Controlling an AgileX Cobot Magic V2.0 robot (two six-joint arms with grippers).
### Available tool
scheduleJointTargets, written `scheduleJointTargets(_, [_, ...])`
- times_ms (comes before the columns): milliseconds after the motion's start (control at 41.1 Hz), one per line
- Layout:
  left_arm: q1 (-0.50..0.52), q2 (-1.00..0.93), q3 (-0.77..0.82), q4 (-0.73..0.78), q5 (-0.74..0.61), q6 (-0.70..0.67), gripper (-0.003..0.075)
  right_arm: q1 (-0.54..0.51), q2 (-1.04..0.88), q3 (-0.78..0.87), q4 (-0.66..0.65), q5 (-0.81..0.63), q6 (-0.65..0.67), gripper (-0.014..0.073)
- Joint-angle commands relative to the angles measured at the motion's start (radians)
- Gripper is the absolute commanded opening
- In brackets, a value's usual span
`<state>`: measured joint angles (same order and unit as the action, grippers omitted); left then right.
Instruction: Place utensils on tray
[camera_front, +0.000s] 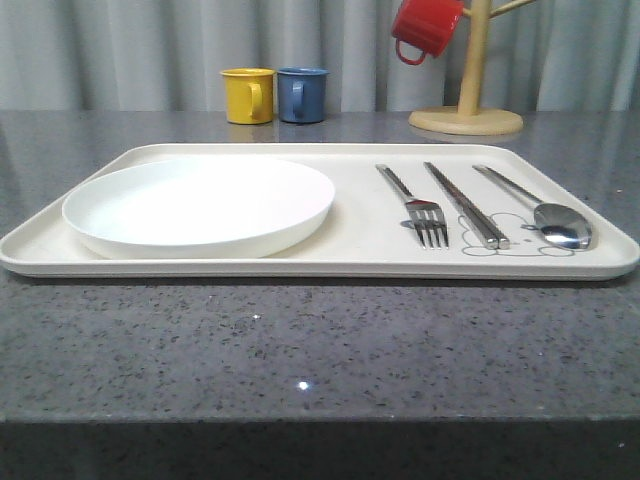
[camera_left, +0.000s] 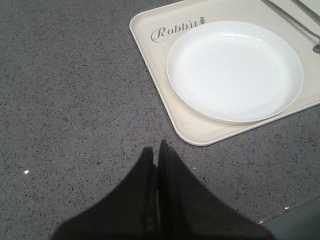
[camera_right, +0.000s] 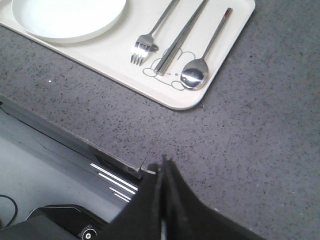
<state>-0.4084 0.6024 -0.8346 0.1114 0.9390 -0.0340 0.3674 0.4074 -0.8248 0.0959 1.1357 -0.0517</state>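
Front view: fork (camera_front: 427, 217), chopsticks (camera_front: 466, 205) and spoon (camera_front: 545, 212) lie side by side on the tray (camera_front: 360, 262). Both my fingers (camera_left: 159, 150) (camera_right: 164, 162) are pressed together, empty, over the table (camera_front: 300, 350). Risk: any further reach could nudge the spoon nearest the rim.

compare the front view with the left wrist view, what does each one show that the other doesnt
Front view alone: the fork, chopsticks and spoon lying whole, side by side on the right part of the tray, plus the yellow mug, blue mug and a red mug hanging on a wooden stand.

Left wrist view alone: the "Rabbit" lettering and the shut left gripper over bare countertop.

Both: the tray and the white plate.
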Motion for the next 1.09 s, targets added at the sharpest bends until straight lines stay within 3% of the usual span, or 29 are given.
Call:
scheduleJointTargets(0, [-0.007, 0.002, -0.019, -0.004, -0.072, -0.009, -0.0018, 0.001, 0.008, -0.021, -0.003, -0.06, -0.002, -0.0068])
scheduleJointTargets(243, [0.083, -0.091, 0.142, -0.02, -0.219, -0.009, -0.0018, 0.001, 0.008, -0.021, -0.003, -0.06, -0.002, -0.0068])
scheduleJointTargets(340, [0.129, -0.165, 0.25, -0.014, -0.38, -0.009, -0.0018, 0.001, 0.008, -0.021, -0.003, -0.06, -0.002, -0.0068])
scheduleJointTargets(462, [0.187, -0.288, 0.451, -0.006, -0.677, -0.009, -0.0018, 0.001, 0.008, -0.021, -0.003, -0.06, -0.002, -0.0068])
scheduleJointTargets(632, [0.266, -0.425, 0.647, -0.018, -0.919, -0.009, -0.0018, 0.001, 0.008, -0.021, -0.003, -0.06, -0.002, -0.0068])
scheduleJointTargets(754, [0.316, -0.517, 0.741, -0.038, -0.988, -0.009, -0.0018, 0.001, 0.008, -0.021, -0.003, -0.06, -0.002, -0.0068])
scheduleJointTargets(1070, [0.362, -0.633, 0.841, -0.038, -1.001, -0.009, -0.0018, 0.001, 0.008, -0.021, -0.003, -0.06, -0.002, -0.0068])
